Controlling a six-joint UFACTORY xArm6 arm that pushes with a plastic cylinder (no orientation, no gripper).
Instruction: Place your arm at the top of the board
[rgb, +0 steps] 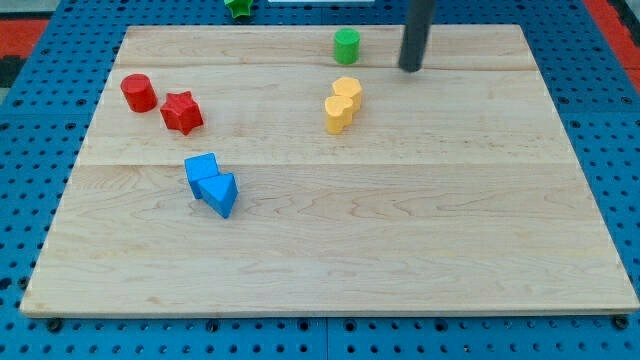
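My tip (410, 68) moves just above the wooden board (400, 240) near the view's top, a little right of centre. A green cylinder (346, 45) stands to its left, apart from it. Two yellow blocks (342, 104) sit together below and left of the tip. A red cylinder (138, 92) and a red star (181, 112) lie at the upper left. A blue cube (201, 170) and a blue triangular block (221, 193) touch each other at the left of centre.
A green star block (238, 7) lies off the board at the view's top edge. The board sits on a blue pegboard surface (40, 120). A red patch (30, 20) shows at the top left corner.
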